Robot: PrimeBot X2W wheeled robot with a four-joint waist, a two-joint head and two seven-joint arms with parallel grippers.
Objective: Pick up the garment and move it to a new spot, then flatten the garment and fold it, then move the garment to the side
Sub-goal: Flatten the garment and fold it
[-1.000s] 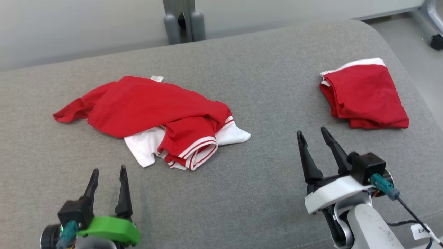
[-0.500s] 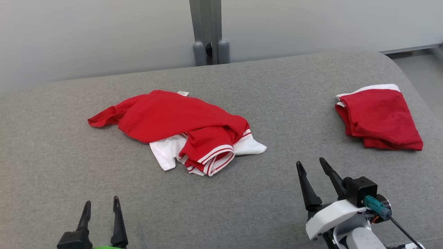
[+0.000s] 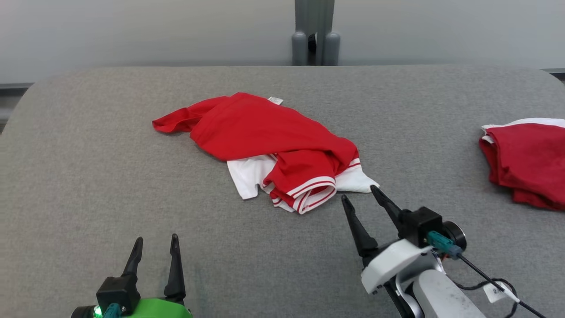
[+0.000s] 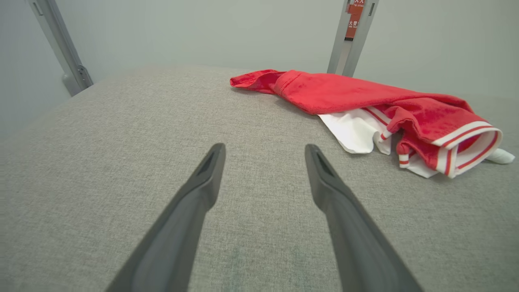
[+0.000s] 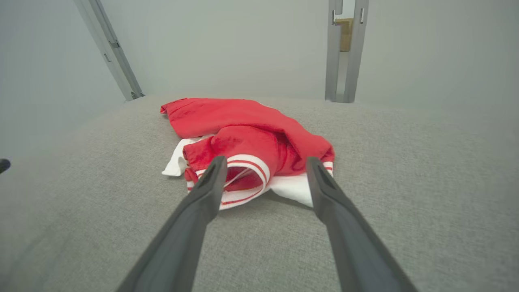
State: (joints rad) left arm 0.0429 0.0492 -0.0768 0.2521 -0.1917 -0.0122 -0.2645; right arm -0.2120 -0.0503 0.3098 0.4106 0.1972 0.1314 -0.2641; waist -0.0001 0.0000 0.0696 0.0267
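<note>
- The grey padded bench (image 3: 88,176) takes up most of the head view, edge to edge.
- The garment (image 3: 265,132) is a red shirt with white parts and striped cuffs. It sits in a crumpled heap just above the middle of the frame, one red end trailing off to the upper left and a white corner poking out to the lower right. Definitely not flat, and not lifted either.
- A folded red piece (image 3: 525,159) lies at the right edge, well apart from the heap. My guess is that one's already dealt with.
- The right pincer (image 3: 358,193) is in the lower right, jaws spread wide with nothing in them. Its tips are just beside that white corner, and in its wrist view the striped cuff sits right between the fingers. Can't tell if it's touching cloth yet.
- The left pincer (image 3: 157,237) is at the bottom left, also wide open and empty, well apart from the heap.
- A tiny white label (image 3: 275,100) sticks out at the heap's top edge.
- Progress-wise this looks like square one: the pickup hasn't happened, so the move, flatten, fold and shift to the side are all left.
</note>
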